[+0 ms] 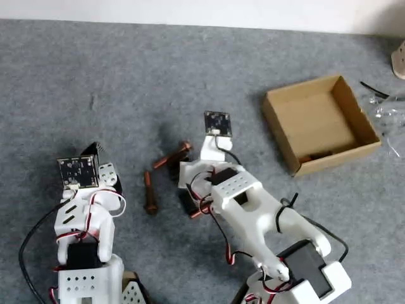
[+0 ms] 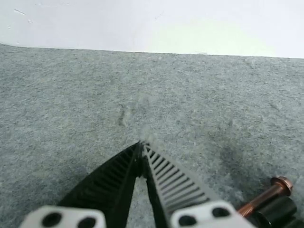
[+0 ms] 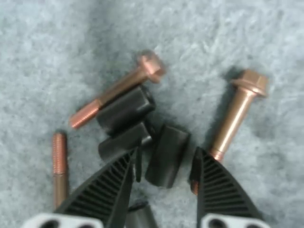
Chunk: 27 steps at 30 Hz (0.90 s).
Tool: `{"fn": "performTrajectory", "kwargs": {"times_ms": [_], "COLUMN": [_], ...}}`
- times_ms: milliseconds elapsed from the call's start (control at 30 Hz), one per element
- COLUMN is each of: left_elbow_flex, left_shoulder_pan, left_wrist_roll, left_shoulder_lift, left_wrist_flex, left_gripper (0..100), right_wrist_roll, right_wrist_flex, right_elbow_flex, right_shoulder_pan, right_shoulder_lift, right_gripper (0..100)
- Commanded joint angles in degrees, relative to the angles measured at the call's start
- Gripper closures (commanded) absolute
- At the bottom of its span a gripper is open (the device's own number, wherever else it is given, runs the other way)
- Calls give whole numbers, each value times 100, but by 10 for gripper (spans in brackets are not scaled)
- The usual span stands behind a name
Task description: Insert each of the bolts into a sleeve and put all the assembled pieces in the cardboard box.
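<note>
A: Your right tool [image 3: 166, 153] stands spread, its fingers [image 3: 109, 185] either side of 1 black sleeve [image 3: 167, 156] on the table [image 3: 38, 38].

B: The copper bolt [image 3: 237, 114] beside it loses its tip behind a finger. Your left tool [image 2: 142, 146] is pressed together above the table. What lies in the cardboard box [image 1: 335, 159] is too small to tell.

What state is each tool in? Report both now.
Left tool: shut, holding nothing.
Right tool: open, astride a black sleeve, not gripping it.
</note>
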Motion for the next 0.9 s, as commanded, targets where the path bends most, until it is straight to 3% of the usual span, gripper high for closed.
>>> {"fn": "performTrajectory", "kwargs": {"times_ms": [0,100,600,867], "left_elbow_flex": [22,22,4,4], "left_shoulder_pan": [75,75,84,84], "left_wrist_roll": [0,0,0,9], "left_shoulder_lift": [-31,-31,-31,-31], "left_wrist_flex": [-123,-123,-123,-123], "left_gripper": [995,995,995,995], "right_wrist_roll": [88,88,123,132], "right_wrist_flex": [145,145,171,1464], "right_elbow_flex": [57,57,84,-602], "right_shoulder_pan": [400,382,84,-127], "right_shoulder_lift": [40,48,48,725], "right_gripper": [865,909,911,910]}}
